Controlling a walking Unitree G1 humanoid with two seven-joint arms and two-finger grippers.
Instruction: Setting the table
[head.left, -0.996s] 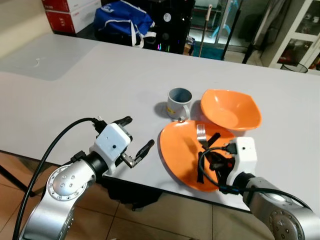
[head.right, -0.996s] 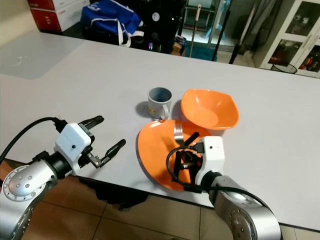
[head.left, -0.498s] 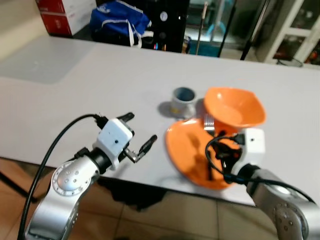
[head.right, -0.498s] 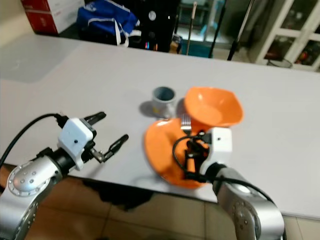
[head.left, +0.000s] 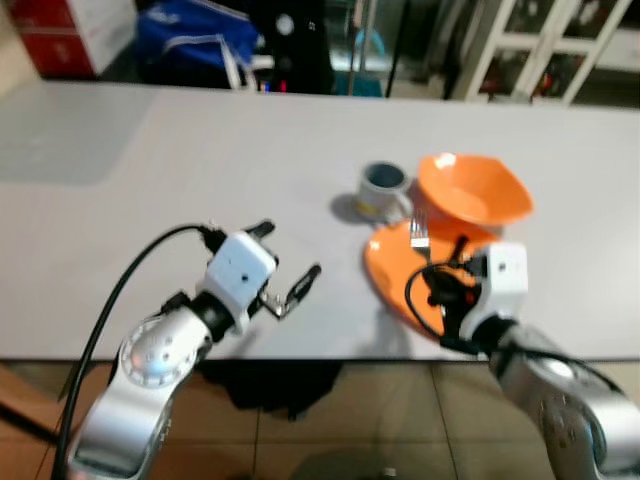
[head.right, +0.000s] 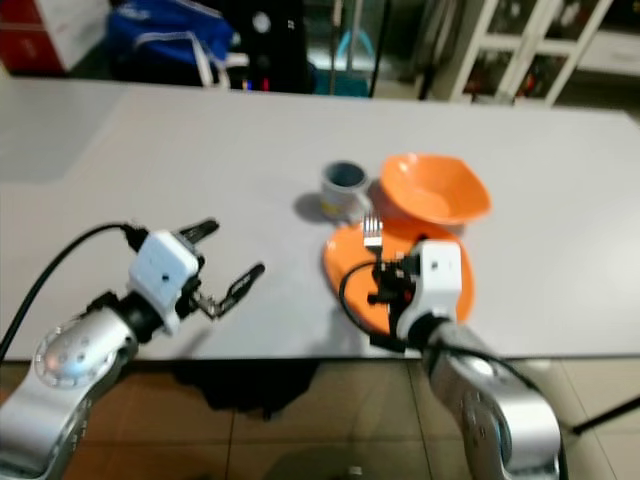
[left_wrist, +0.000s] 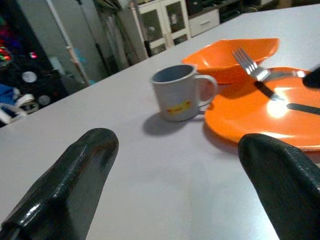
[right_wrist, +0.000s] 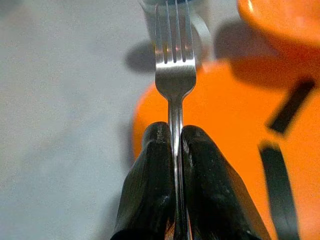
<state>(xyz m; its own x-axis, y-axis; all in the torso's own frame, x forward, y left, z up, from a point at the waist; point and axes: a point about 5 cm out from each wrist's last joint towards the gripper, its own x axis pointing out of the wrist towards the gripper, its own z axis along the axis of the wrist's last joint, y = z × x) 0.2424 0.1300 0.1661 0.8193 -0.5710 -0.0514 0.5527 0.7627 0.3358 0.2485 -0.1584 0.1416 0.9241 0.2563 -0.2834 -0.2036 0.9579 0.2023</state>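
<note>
An orange plate (head.left: 400, 285) lies near the table's front edge, right of centre. Behind it sit an orange bowl (head.left: 475, 190) and a grey-blue mug (head.left: 383, 190) with its handle toward the plate. My right gripper (right_wrist: 174, 134) is shut on a silver fork (right_wrist: 174, 75), with the tines pointing toward the mug; it is low over the plate's middle. My left gripper (head.left: 287, 255) is open over bare table, left of the plate, with nothing between its fingers (left_wrist: 85, 165).
The grey table (head.left: 200, 150) stretches wide to the left and back. Its front edge runs just under both arms, with tiled floor (head.left: 330, 430) below. A blue bag (head.left: 195, 40) and glass-door cabinets (head.left: 560, 40) stand beyond the far edge.
The whole view has shifted, so the camera moved. The right gripper still holds the fork over the plate, now nearer its far rim. The left gripper remains open.
</note>
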